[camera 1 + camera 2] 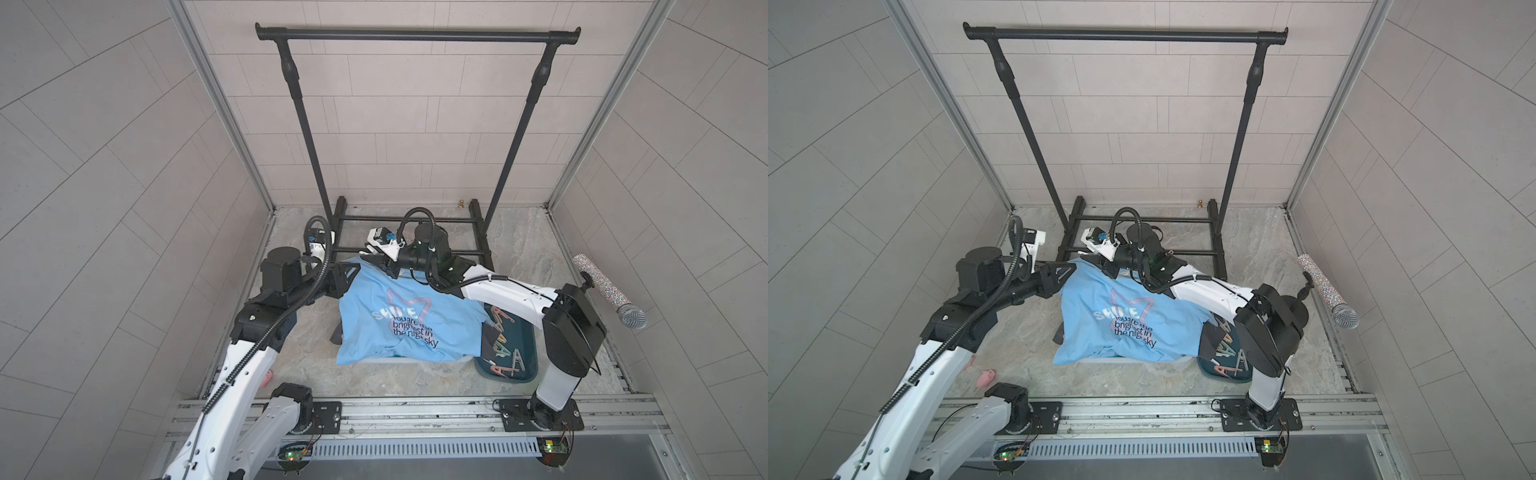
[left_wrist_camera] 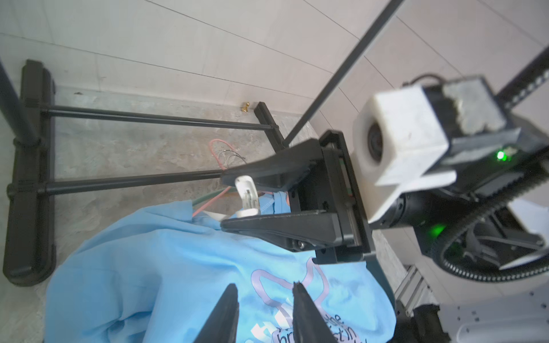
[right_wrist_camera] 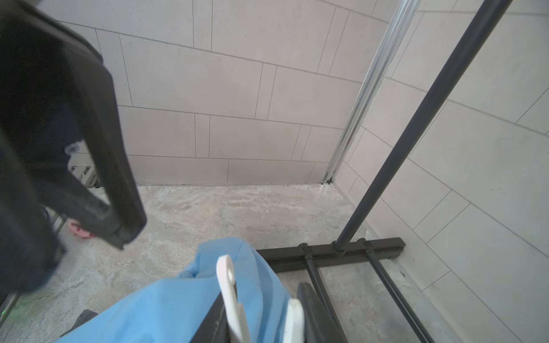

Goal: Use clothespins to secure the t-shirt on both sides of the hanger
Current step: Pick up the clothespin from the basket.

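The right hand (image 2: 227, 202) pinches the white clothespin (image 2: 247, 194) by its tails; it is probably light and springy. The left hand (image 2: 264, 286) grips nothing.

Both the left arm (image 1: 259, 365) and the right arm (image 1: 511, 291) had white link shells and black joint housings. Black corrugated conduit (image 1: 291, 309) ran along each. A white wrist camera block (image 2: 398, 139), black wedge-shaped fingers (image 2: 285, 228), black base plates (image 1: 328, 415) and 2 green-lit boards (image 1: 293, 456) completed them

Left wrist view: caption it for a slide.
Right gripper pinches a white clothespin at the blue t-shirt edge, rack base behind.
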{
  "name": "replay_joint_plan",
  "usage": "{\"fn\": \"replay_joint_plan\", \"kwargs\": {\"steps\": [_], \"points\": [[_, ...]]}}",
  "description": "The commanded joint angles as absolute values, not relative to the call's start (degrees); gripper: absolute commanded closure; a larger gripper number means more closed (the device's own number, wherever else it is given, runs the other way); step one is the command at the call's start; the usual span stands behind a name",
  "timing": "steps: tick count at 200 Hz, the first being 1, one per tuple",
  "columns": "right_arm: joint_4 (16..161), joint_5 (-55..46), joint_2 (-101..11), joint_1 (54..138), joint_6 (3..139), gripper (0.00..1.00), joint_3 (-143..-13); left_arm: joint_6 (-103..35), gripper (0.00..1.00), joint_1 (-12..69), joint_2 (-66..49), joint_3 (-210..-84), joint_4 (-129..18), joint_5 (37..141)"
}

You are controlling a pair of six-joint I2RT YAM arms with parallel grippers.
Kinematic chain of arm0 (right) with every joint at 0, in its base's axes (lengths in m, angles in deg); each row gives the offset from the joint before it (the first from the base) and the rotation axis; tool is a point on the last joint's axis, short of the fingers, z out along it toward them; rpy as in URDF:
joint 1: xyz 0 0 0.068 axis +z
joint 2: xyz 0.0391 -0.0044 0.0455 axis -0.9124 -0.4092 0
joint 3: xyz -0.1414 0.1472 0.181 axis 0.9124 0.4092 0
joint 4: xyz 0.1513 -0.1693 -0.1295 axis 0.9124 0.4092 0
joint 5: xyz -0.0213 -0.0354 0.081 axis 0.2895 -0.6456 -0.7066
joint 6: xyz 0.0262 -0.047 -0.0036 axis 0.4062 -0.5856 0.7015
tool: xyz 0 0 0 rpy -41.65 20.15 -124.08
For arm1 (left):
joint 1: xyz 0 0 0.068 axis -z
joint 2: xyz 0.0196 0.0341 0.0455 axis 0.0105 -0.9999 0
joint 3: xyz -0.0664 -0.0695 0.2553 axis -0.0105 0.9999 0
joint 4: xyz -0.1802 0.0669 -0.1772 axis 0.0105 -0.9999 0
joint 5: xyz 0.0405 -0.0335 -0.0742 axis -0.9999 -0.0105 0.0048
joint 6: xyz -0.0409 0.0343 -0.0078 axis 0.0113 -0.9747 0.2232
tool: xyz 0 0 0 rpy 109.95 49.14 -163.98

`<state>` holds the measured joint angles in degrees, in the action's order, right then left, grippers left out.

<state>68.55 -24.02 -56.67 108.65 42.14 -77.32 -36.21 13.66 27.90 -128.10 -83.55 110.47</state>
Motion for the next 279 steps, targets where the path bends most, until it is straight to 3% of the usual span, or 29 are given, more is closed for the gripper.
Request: {"fn": "replay_joint_plan", "kwargs": {"steps": [1,51,116,190,216,262,279], "points": [[67.6,-27.4,-53.7,108.4,44.3,0.64,-77.6,-46.3,0.61,15.4,30.4,-129.7,-81.5,107.5],[65.6,-38.8,-47.3,108.2,50.8,0.67,-72.4,-54.6,0.57,15.4,33.0,-132.6,-79.0,114.6],[67.1,-40.8,-40.3,108.2,51.5,0.66,-69.6,-52.2,0.64,15.8,31.2,-135.2,-76.0,131.0],[75.1,-41.3,-39.0,109.6,47.0,0.66,-71.6,-53.1,0.65,19.4,27.2,-136.1,-76.0,127.3],[75.1,-41.5,-38.6,109.9,47.0,0.66,-71.7,-54.4,0.70,20.5,26.6,-136.2,-76.9,126.4],[73.9,-41.3,-38.4,110.0,48.3,0.66,-71.8,-56.0,0.69,21.1,26.9,-136.1,-79.3,125.8],[73.5,-41.6,-38.5,110.0,48.9,0.66,-72.0,-56.0,0.76,21.1,27.3,-135.8,-79.3,125.6]]}}
